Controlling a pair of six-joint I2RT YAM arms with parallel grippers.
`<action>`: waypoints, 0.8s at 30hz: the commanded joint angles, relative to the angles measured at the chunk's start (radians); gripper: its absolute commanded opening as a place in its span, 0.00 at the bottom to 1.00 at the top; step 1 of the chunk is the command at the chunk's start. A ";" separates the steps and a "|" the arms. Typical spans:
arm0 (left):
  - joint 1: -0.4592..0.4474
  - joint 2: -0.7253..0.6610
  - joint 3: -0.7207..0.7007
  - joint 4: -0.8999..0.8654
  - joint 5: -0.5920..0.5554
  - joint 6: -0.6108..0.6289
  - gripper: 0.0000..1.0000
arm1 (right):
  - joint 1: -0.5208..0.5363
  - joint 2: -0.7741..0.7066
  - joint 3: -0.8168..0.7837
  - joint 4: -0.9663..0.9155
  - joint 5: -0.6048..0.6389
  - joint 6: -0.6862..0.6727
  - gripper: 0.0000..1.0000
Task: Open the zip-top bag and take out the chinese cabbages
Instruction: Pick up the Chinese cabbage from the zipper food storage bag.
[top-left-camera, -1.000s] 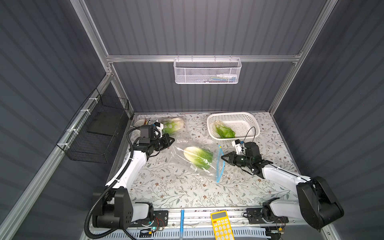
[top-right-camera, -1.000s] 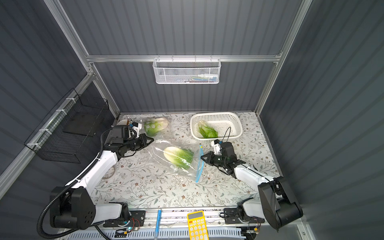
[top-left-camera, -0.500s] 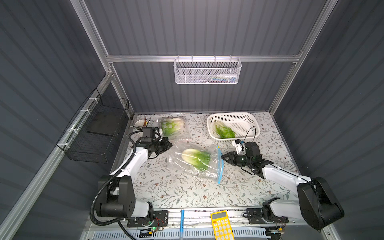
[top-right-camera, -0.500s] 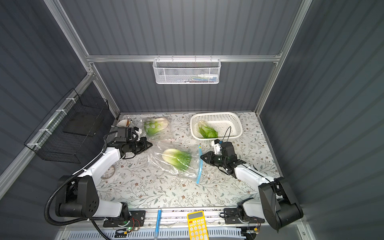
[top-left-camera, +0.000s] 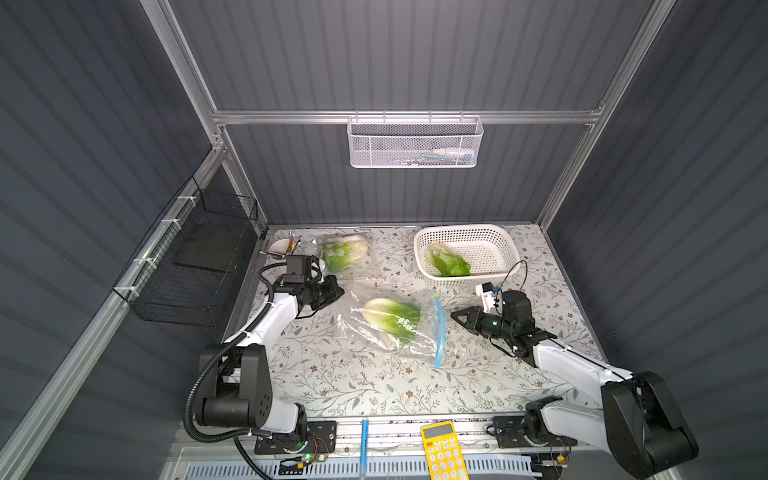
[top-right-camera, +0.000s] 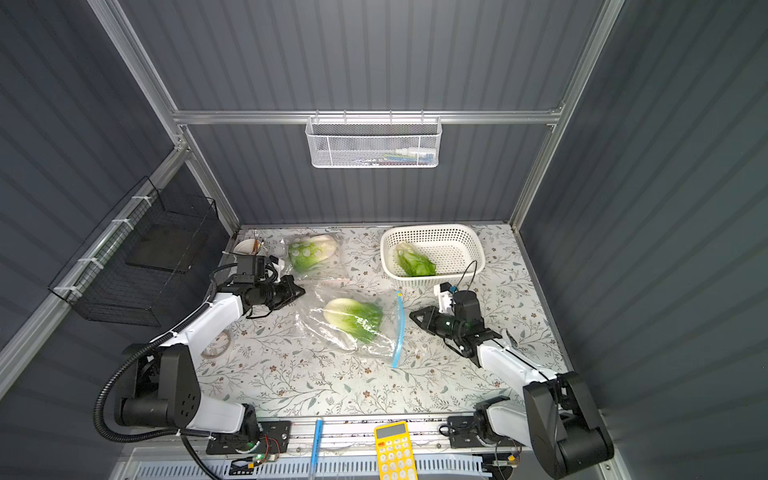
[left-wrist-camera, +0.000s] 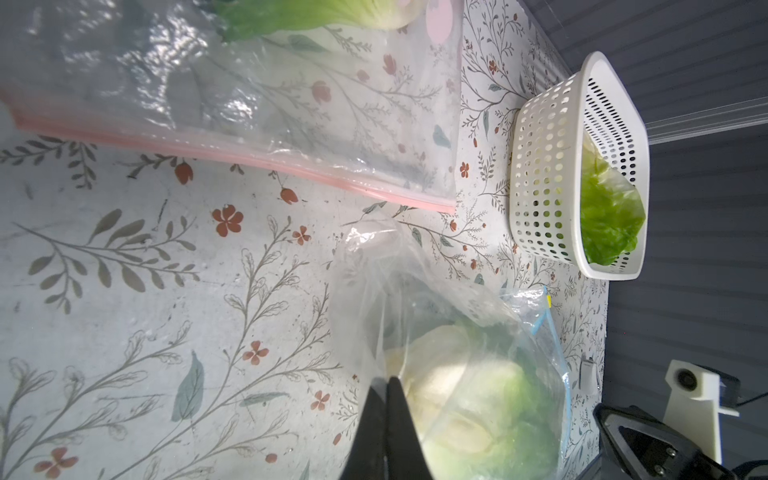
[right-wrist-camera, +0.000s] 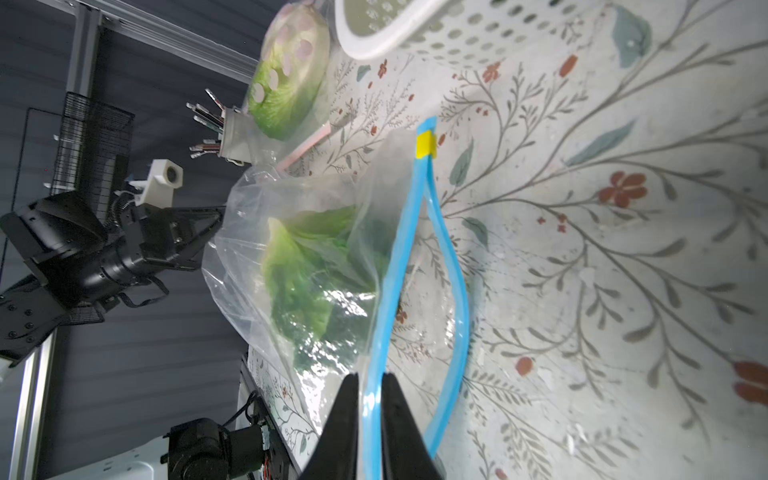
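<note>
Cabbages (top-left-camera: 392, 318) green-white; zip-top bag (top-left-camera: 358, 330) clear, blue zip (top-left-camera: 440, 328), yellow slider (right-wrist-camera: 427, 145); basket (top-left-camera: 465, 229) white; tablecloth (top-left-camera: 353, 382) floral; calculator (top-left-camera: 442, 451) yellow.

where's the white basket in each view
In a top view: white basket at the back of the table, right of centre.
In a top view: basket, same spot.
Left wrist: basket beyond the pink-zip bag.
Right wrist: its wall beyond the blue zip.
Shared landmark: blue zip.

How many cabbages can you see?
3. The first cabbage lies in the white basket, the second cabbage inside the blue-zip bag mid-table, the third cabbage inside the pink-zip bag at the back. None looks hidden.
</note>
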 joint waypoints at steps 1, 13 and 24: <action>0.007 0.009 0.000 -0.016 -0.005 0.016 0.00 | -0.005 0.029 -0.034 0.074 -0.022 0.022 0.05; 0.007 0.008 -0.001 -0.019 -0.006 0.022 0.00 | 0.002 0.299 -0.066 0.451 -0.126 0.193 0.00; 0.007 0.012 0.001 -0.019 -0.002 0.024 0.00 | 0.099 0.477 -0.025 0.727 -0.159 0.348 0.00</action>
